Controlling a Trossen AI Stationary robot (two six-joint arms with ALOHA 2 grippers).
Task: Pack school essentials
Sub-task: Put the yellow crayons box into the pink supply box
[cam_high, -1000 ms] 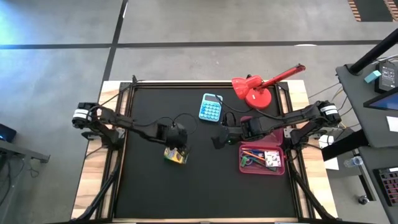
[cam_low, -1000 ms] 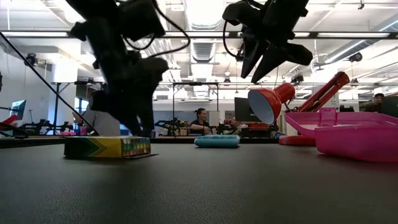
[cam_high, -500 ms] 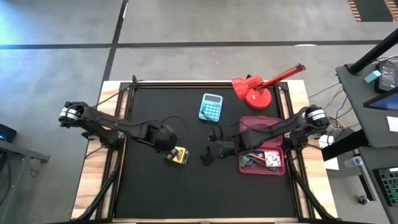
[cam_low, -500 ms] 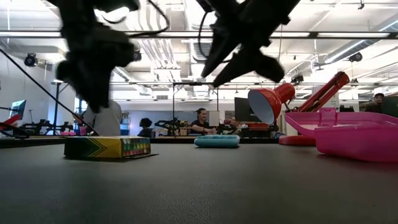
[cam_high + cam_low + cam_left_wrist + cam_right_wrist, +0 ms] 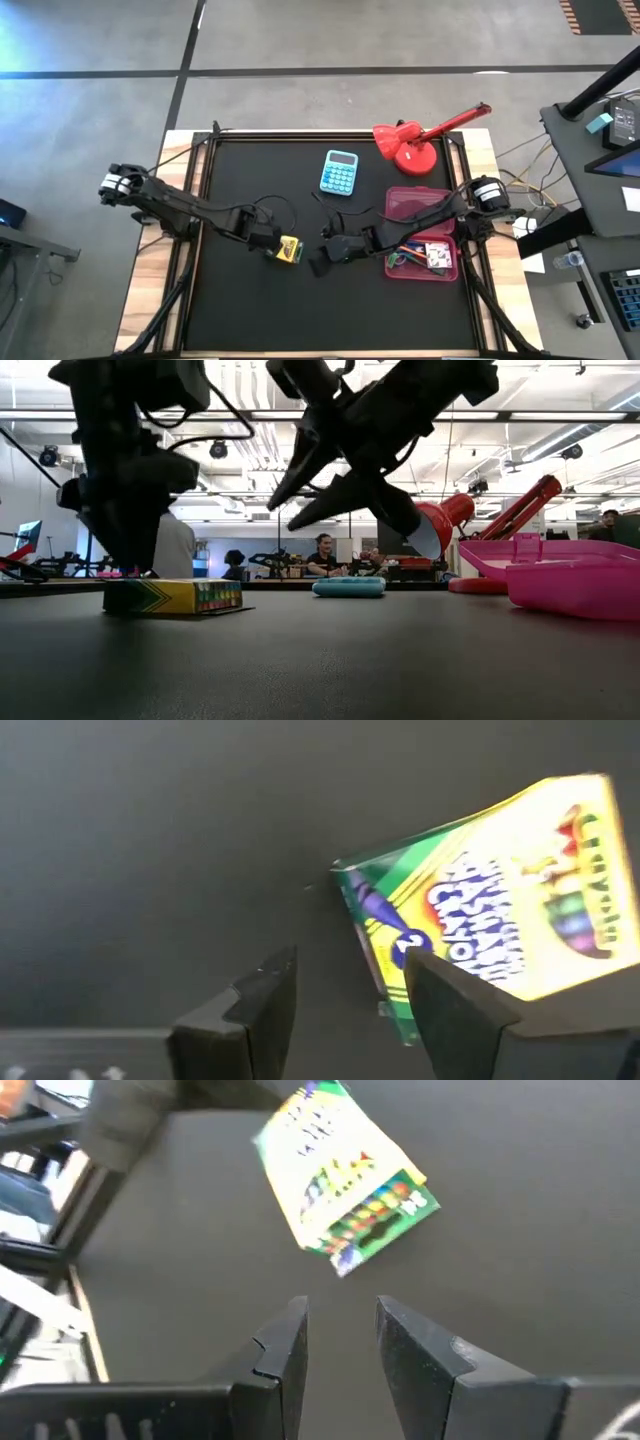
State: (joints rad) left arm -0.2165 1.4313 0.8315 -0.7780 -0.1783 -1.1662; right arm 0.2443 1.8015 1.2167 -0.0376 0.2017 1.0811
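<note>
the crayon box (image 5: 288, 248) lies flat on the black table (image 5: 240, 310), a little left of the middle of the high frame, its yellow and green face up. in the low view the same box (image 5: 172, 596) sits at the left of the frame, resting on the tabletop with nothing gripping it.

the left gripper (image 5: 268, 240) is just to the left of the box in the high view, at the end of an arm that reaches in from the left edge. its own camera shows the two dark fingers (image 5: 262, 1010) standing apart with bare table between them, and the box (image 5: 490, 900) lies beyond them toward the right of that frame (one fingertip overlaps the box's near corner in the picture, but contact cannot be told).

the right gripper (image 5: 322, 260) is just to the right of the box in the high view, lower centre of the frame, on an arm that stretches across from the right. its fingers (image 5: 288, 1350) are parted by a narrow gap and hold nothing, with the box (image 5: 345, 1180) ahead of them near the top of that frame.

the pink case (image 5: 392, 268) lies open at the right of the high frame, with pens, scissors and a small white item inside. above it stands the red lamp (image 5: 412, 140), and to the lamp's left the light blue calculator (image 5: 339, 173).
</note>
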